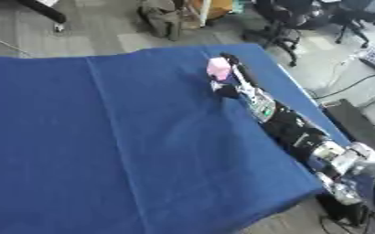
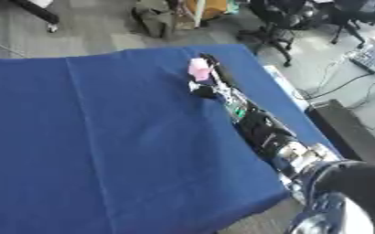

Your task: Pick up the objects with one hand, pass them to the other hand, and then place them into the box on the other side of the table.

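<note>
Pink block [image 1: 219, 67], near the worktop's [image 1: 103, 137] far right edge, sits between the curled fingers of the right robot hand [image 1: 232, 82] and looks small, light and stiff, best pinched on opposite flat sides; no left hand shows.

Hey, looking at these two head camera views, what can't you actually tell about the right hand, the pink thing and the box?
- Right hand: blurred in both views, but open; whether its fingers touch the pink object cannot be told.
- Pink object: small, but clear enough in both views to identify as a block.
- Box: in neither view; the blue table is cut off by the left and bottom edges.
- Left hand: in neither view.
</note>
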### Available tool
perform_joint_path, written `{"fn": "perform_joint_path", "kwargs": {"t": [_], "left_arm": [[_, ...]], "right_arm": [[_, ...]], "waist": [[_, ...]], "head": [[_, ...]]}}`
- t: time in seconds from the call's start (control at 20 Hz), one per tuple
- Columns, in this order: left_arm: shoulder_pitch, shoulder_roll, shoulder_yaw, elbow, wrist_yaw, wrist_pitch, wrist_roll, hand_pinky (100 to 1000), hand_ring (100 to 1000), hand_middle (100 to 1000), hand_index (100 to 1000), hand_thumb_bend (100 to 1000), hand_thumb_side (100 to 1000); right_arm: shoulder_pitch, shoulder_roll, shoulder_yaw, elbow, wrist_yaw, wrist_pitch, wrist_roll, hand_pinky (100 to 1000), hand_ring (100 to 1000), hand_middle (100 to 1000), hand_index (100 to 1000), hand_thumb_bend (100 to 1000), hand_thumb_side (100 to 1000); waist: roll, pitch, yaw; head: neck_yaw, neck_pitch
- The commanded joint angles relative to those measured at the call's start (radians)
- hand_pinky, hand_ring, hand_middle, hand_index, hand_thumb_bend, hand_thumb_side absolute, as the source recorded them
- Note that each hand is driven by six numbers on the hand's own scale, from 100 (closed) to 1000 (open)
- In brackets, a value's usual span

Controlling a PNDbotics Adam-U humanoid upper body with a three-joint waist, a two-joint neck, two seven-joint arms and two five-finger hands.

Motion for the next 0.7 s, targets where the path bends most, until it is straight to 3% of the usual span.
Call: {"fn": "perform_joint_path", "kwargs": {"t": [0.05,0.3,0.7], "left_arm": [[-0.039,0.019,0.028,-0.018,0.001,-0.020,0.001,659,603,552,758,1000,653],[-0.077,0.021,0.043,-0.018,0.002,-0.033,0.000,659,603,552,761,1000,651],[-0.094,0.024,0.038,-0.018,-0.001,-0.032,-0.008,658,603,552,763,1000,655]], "right_arm": [[-0.014,-0.078,-0.021,-0.013,-0.020,-0.003,-0.004,925,989,986,1000,100,370],[-0.022,-0.106,-0.032,-0.006,-0.059,-0.009,-0.001,924,989,984,1000,100,401],[-0.037,-0.103,-0.024,0.010,-0.084,-0.012,0.034,922,986,977,1000,100,338]], "waist": [[0.009,-0.005,0.001],[0.022,0.018,0.004],[0.018,0.034,0.012]], "head": [[0.001,-0.050],[-0.002,-0.103],[-0.011,-0.112]]}}
